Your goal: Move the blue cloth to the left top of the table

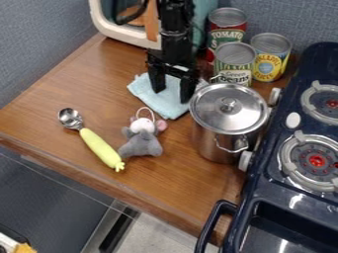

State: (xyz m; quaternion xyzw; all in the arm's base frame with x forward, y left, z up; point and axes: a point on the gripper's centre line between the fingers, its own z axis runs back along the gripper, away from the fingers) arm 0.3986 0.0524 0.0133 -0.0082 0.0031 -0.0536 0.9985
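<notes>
Blue cloth (160, 105) lying on the worktop (79, 84), just beside the lidded steel pot (226, 123) and in front of the cans (235, 62); the pincer (172, 88) hangs over it with fingers wide apart, gripping nothing that I can make out. Of the task, I judge only the positioning above the cloth done: I have the grasp, the transfer to the left top and the release left to carry out.
</notes>
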